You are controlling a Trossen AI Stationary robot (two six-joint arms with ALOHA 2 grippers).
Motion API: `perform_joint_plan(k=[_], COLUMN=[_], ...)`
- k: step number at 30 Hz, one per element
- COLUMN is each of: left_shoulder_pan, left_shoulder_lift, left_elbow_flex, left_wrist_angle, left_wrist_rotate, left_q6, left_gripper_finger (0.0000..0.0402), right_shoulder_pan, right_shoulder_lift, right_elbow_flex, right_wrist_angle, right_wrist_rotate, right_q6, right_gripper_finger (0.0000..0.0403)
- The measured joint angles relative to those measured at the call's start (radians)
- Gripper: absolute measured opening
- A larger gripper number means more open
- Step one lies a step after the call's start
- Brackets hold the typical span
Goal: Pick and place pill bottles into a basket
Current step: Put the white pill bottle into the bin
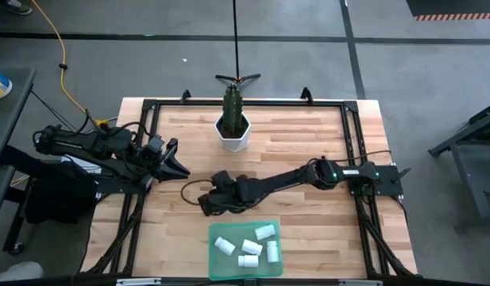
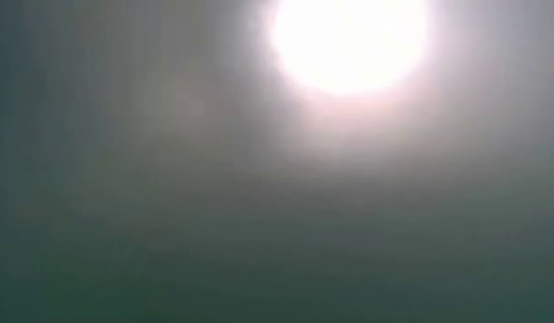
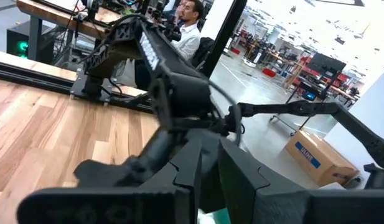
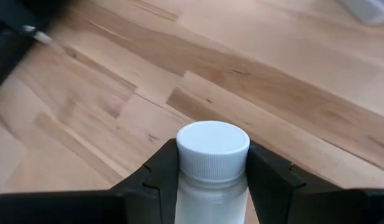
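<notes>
Right end effector (image 4: 213,180) grips pill bottle (image 4: 213,163), seemingly above table (image 4: 254,68).

I'm looking down on a light wooden butcher-block table (image 1: 300,139) edged by a black metal frame (image 1: 352,127). At its far middle stands a white hexagonal plant pot (image 1: 233,135) holding a dark green plant. At the near edge lies a shallow translucent green rectangular tray (image 1: 214,256), well apart from the pot. From the right wrist camera I see pale planks with darker grain streaks (image 4: 254,74). The low camera gives me only glare.
</notes>
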Motion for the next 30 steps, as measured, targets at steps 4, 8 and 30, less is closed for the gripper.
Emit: perform_joint_plan(k=[4, 8, 30], left_shoulder_pan=[0.000, 0.000, 0.000], left_shoulder_lift=[0.000, 0.000, 0.000], left_elbow_flex=[0.000, 0.000, 0.000], left_wrist_angle=[0.000, 0.000, -0.068], left_wrist_rotate=[0.000, 0.000, 0.000], left_q6=[-0.002, -0.003, -0.002], left_gripper_finger=[0.0090, 0.0090, 0.0090], right_shoulder_pan=[0.046, 0.107, 0.304], right_shoulder_lift=[-0.017, -0.023, -0.031], right_elbow_flex=[0.000, 0.000, 0.000], right_wrist_angle=[0.010, 0.025, 0.139], right_wrist_rotate=[0.079, 0.195, 0.333], right_q6=[-0.039, -0.076, -0.118], right_gripper_finger=[0.0141, 0.0141, 0.0141])
